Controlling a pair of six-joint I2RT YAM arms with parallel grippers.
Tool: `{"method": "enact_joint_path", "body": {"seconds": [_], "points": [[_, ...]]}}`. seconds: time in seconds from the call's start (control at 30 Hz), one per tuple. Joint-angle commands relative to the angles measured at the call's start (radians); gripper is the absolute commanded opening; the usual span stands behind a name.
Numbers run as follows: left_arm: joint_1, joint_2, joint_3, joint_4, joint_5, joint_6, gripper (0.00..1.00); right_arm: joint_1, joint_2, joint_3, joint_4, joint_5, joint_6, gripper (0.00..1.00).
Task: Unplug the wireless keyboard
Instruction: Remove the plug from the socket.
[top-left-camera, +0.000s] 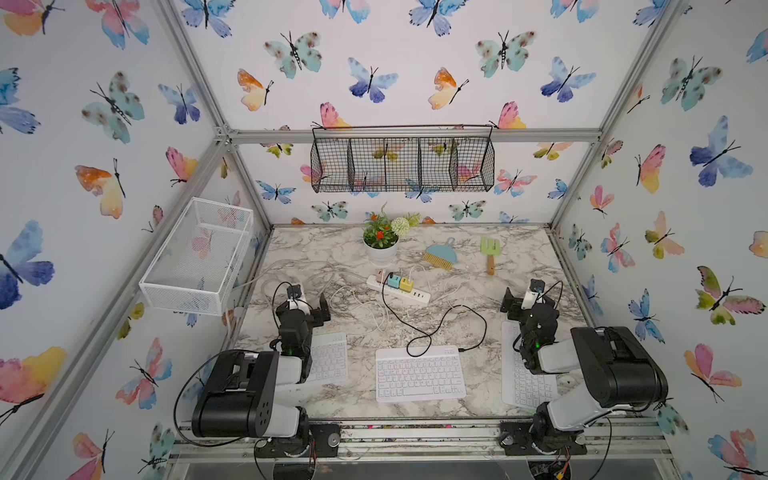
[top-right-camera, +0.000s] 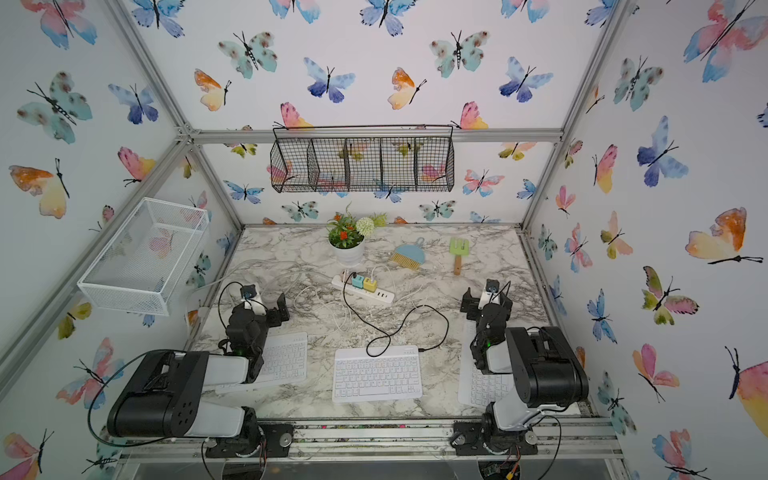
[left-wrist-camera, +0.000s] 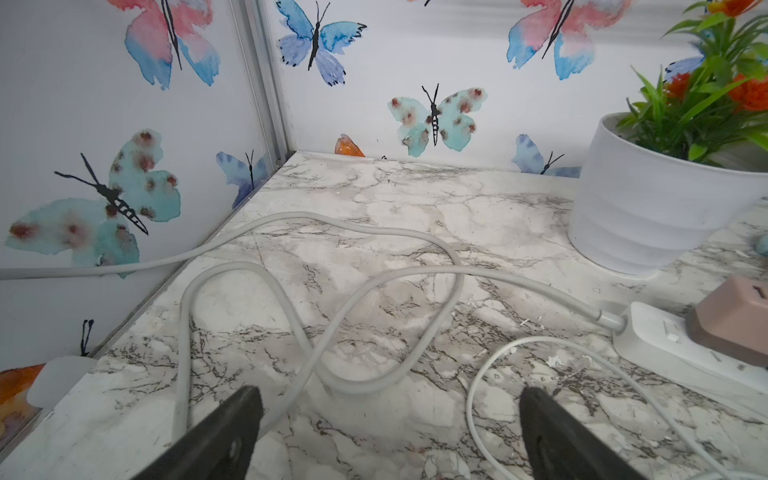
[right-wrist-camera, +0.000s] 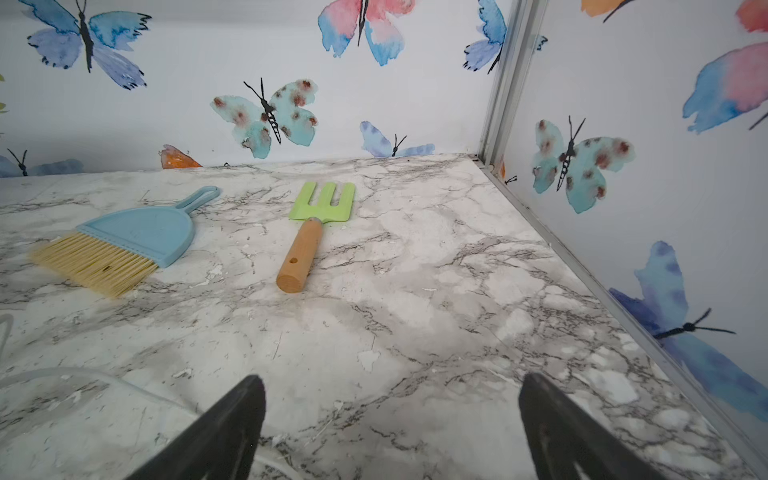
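White slim keyboard (top-left-camera: 419, 374) in front of the power strip (top-left-camera: 409, 294), black cable (top-left-camera: 485, 328) plugged into its corner, left gripper (left-wrist-camera: 390, 399) and right gripper (right-wrist-camera: 392, 386) spread wide, empty

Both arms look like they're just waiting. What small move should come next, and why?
Probably the right arm swings in toward the black plug at the far right corner of the middle keyboard. That keyboard is the only one with a cable plainly running into it, the plug lies nearer that arm, and its jaws stand open and empty.
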Motion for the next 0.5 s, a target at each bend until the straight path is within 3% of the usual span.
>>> {"method": "enact_joint_path", "body": {"seconds": [0.0, 0.47], "points": [[-0.003, -0.014, 0.003, 0.016, -0.018, 0.001, 0.98, 0.006, -0.008, -0.009, 0.02, -0.008, 0.008, 0.98], [-0.004, -0.014, 0.002, 0.016, -0.018, 0.001, 0.98, 0.006, -0.007, -0.004, 0.013, -0.013, 0.008, 0.98]]}}
